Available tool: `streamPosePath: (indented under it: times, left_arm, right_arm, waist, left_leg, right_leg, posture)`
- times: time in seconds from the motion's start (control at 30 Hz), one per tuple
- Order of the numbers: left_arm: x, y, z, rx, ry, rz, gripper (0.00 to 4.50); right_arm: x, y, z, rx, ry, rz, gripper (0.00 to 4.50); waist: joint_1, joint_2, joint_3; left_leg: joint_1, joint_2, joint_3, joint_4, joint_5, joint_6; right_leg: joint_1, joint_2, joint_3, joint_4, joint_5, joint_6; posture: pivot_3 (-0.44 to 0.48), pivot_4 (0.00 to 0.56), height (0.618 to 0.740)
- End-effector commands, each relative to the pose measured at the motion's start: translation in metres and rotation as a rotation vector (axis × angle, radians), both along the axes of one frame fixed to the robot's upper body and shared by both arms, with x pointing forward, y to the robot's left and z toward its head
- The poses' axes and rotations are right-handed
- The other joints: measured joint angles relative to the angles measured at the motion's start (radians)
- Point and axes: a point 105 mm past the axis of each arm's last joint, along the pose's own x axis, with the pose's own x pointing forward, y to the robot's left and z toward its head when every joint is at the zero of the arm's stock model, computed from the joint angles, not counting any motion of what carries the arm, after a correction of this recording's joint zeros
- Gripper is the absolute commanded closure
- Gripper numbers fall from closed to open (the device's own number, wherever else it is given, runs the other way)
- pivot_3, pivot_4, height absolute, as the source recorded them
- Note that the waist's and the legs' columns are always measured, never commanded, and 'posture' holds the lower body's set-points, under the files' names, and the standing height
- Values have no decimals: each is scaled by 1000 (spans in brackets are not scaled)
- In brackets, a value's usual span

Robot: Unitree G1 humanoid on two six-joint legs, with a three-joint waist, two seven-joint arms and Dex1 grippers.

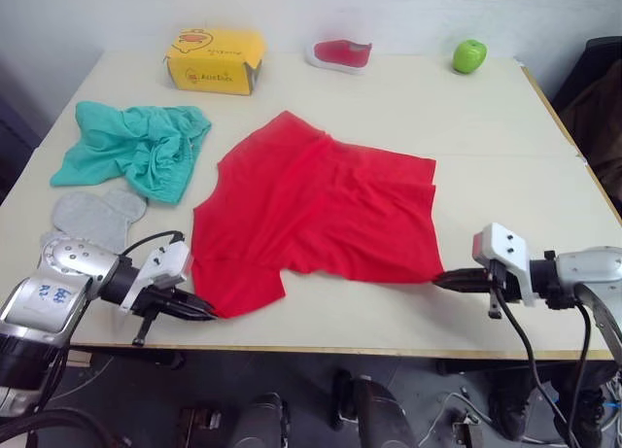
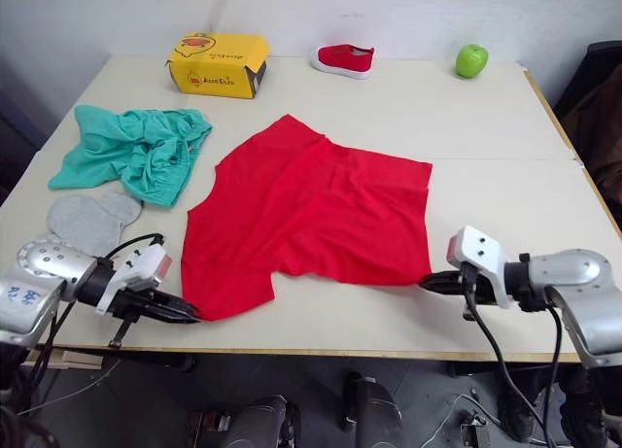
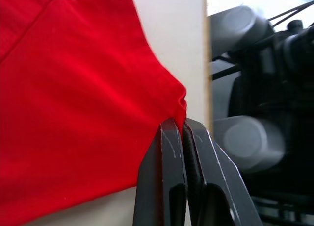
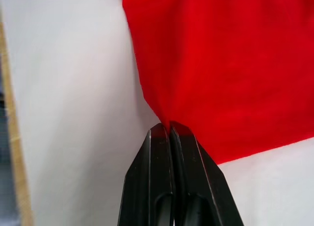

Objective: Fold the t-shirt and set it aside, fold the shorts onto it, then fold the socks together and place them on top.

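Observation:
The red t-shirt (image 1: 321,210) lies spread in the middle of the table. My left gripper (image 1: 204,313) is shut on its near left corner, the cloth pinched between the fingers (image 3: 171,152). My right gripper (image 1: 442,280) is shut on the near right corner (image 4: 164,119). The teal shorts (image 1: 136,147) lie crumpled at the table's left. The grey socks (image 1: 95,215) lie just in front of the shorts, near the left arm.
A yellow box (image 1: 214,61), a small red shoe (image 1: 340,52) and a green apple (image 1: 469,55) stand along the far edge. The table's front edge (image 1: 321,349) runs just below both grippers. A dark chair (image 1: 598,88) is at the right.

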Motion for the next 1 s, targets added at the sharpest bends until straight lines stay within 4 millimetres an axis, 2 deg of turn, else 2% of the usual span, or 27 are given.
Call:
streamPosePath:
  times: [0.03, 0.33, 0.47, 0.53, 0.7, 0.83, 1.0]
  left_arm:
    - [-14, -6, 10, -37, 9, -31, 4485]
    - [-52, -9, 19, -57, 140, -68, 4485]
    - [-68, -7, 27, -79, 226, -87, 4485]
    - [-57, -9, 33, -125, 209, -43, 4485]
    - [-4, -13, 47, -244, 130, 94, 4485]
    - [38, -15, 42, -257, 45, 179, 4485]
    - [69, -13, 34, -255, 0, 262, 4485]
  right_arm:
    - [-13, -11, 8, -24, -12, 37, 4500]
    - [-59, -18, 14, 22, 139, 107, 4500]
    - [-65, -18, 18, 43, 154, 108, 4500]
    - [-65, -19, 19, 65, 180, 97, 4500]
    - [-59, -21, 23, 178, 344, 32, 4500]
    - [-42, -21, 21, 254, 414, -52, 4500]
    - [-20, -17, 13, 304, 489, -150, 4500]
  waist:
    - [1, 0, 0]
    - [1, 1, 0]
    - [1, 1, 1]
    - [2, 2, 1]
    - [6, 2, 1]
    - [2, 2, 1]
    - [-2, 2, 1]
  left_leg:
    - [0, 0, 0, 0, 0, 0]
    - [3, 2, -1, 0, 0, 0]
    - [6, 2, -1, -1, -2, -1]
    - [8, 2, -1, -1, -2, -1]
    - [9, 1, -1, 0, -2, -1]
    - [9, 1, 0, -1, -2, -1]
    - [11, 2, 2, 0, -2, -2]
  right_leg:
    - [0, 0, 0, 0, 0, 0]
    - [4, 1, 0, -2, 0, 0]
    - [7, 2, 0, -5, 0, 0]
    - [8, 1, 0, -7, 0, 0]
    - [10, 1, 1, -5, -1, -1]
    - [10, 2, 0, -2, 0, 0]
    - [10, 3, 1, 0, -1, -1]
  posture:
    - [0, 150, 740]
    - [0, 150, 740]
    - [0, 150, 740]
    - [0, 150, 740]
    - [0, 150, 740]
    - [0, 150, 740]
    - [0, 150, 740]
